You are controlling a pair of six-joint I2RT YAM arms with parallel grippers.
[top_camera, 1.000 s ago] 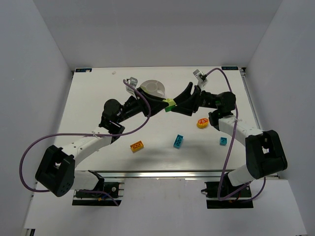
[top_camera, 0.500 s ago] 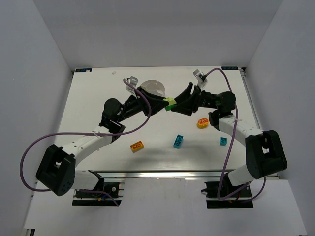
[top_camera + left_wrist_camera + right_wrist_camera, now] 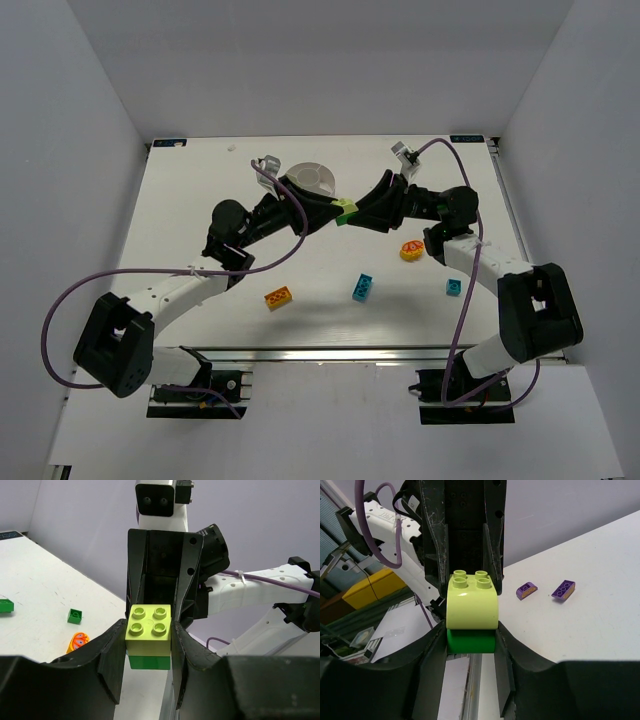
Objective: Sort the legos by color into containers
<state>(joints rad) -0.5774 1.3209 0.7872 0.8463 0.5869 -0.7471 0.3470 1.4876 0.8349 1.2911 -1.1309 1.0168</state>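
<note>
Left claw (image 3: 148,647) and right claw (image 3: 470,640) meet tip to tip in mid-air, both part-closed on 1 lime-over-green lego stack (image 3: 345,210) — just right of the bowl (image 3: 304,170), equally near each arm.

the top camera is looking down on the table (image 3: 190,200). wrist cameras are facing each other closely, sharing the lime brick (image 3: 148,627).
</note>
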